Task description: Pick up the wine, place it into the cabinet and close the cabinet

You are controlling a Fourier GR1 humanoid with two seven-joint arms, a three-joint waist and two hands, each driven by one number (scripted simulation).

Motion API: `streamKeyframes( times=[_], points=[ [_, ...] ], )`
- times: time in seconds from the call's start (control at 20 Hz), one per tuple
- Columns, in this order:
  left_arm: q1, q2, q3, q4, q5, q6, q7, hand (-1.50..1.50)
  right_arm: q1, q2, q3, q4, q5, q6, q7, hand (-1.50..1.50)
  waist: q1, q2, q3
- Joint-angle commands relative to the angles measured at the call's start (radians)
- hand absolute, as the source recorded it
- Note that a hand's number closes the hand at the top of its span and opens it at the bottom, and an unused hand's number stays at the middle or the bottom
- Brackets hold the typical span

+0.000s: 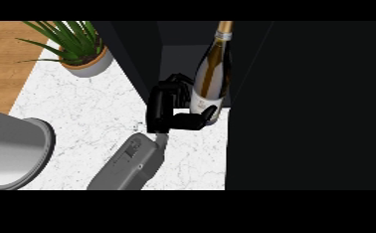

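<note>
— Where's the wine (pixel 211 75)?
— Upright at the table's (pixel 88 112) far right edge, at the mouth of the dark cabinet (pixel 294 102), neck pointing away.
— And the hand (pixel 167 108)?
— It's the left one; its fingers (pixel 178 80) and thumb are curled round the bottle's lower body, clamped on it.
— Anything else?
— A plant (pixel 77 48) at the far left corner, a grey shape (pixel 22 152) at the left edge.

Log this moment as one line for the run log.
phase: placing | left hand: curled round wine bottle | bottle: upright at cabinet opening | right hand: not in view | door: open
</note>
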Motion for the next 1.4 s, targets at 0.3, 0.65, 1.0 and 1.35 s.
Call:
streamKeyframes(
  times=[0.3,0.65,1.0,1.35],
  points=[
    [-0.080,0.000,-0.017,0.220,0.139,-0.010,-0.134,1.50,-0.001,0.019,0.024,0.069,0.056,0.009,-0.055,-1.50,-0.002,0.001,0.000],
    [-0.075,0.000,-0.028,0.281,0.281,-0.082,-0.211,1.50,0.042,0.013,0.025,-0.029,0.001,0.003,0.012,-1.50,-0.010,0.001,0.000],
    [-0.195,0.000,0.028,0.493,0.362,-0.211,-0.276,1.50,0.011,0.001,0.002,0.035,-0.010,0.025,-0.026,-1.50,-0.013,0.004,0.000],
    [-0.296,0.000,-0.008,0.607,0.440,-0.269,-0.276,1.50,-0.039,-0.025,-0.041,0.047,-0.061,0.014,0.012,-1.50,-0.020,0.006,0.000]
  ],
)
